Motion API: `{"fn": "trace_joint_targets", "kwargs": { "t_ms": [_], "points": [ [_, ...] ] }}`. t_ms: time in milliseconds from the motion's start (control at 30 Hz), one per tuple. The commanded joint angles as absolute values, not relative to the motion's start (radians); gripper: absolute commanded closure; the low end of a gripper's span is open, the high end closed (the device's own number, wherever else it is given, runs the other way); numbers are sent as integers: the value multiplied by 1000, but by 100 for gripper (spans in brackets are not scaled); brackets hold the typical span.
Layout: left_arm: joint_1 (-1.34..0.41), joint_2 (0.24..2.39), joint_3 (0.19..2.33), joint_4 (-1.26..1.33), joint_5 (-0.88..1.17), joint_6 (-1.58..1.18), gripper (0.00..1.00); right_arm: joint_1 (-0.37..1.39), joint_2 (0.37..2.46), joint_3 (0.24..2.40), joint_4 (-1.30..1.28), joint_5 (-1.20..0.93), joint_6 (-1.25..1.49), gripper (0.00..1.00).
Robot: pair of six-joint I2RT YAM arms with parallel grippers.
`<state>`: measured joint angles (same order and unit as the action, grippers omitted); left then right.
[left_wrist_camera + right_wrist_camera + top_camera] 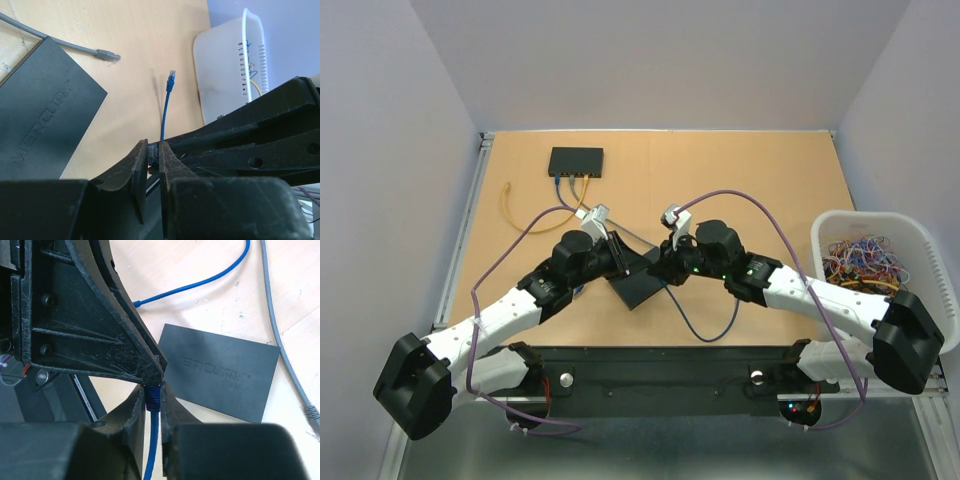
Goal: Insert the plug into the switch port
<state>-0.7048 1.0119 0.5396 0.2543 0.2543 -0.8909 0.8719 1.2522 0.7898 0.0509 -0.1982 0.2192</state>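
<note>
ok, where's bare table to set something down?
Bare: the far right, bordered by far switch, basket and purple cable. Small strip near side, between right arm and rail. Crowded: centre, left gripper and right gripper both on blue cable over near switch.

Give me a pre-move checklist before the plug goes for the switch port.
1. Left gripper shut on blue cable: ok.
2. Right gripper pinching the same cable, tight against the left's fingertips: ok.
3. Plug seated in a port: not ok; one blue plug is free, in no port.
4. Switch port side in view: cannot tell; only its top face shows.
5. Grey cable apart from the blue plug: ok.
</note>
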Motion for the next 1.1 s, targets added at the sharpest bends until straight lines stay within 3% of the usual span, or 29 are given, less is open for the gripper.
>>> {"fn": "trace_joint_targets", "kwargs": {
  "t_ms": [0, 67, 100, 200, 367, 700, 1067],
  "points": [
    [-707, 999, 560, 305, 265, -879, 100, 879, 1256, 813, 77, -161, 210, 95],
    [-706, 1002, 560, 302, 265, -874, 88, 881, 1255, 808, 81, -143, 219, 97],
    [-706, 1005, 560, 299, 265, -871, 73, 881, 1255, 804, 81, -137, 221, 99],
    [-704, 1012, 561, 290, 261, -864, 51, 879, 1255, 790, 83, -114, 230, 99],
    [-695, 1006, 569, 253, 236, -839, 35, 881, 1247, 747, 81, -48, 256, 100],
    [-597, 995, 505, 235, 132, -776, 33, 881, 1250, 640, 75, -21, 365, 99],
    [-541, 1236, 515, 331, 52, -700, 34, 942, 1278, 584, 75, -6, 457, 99]
  ]
}}
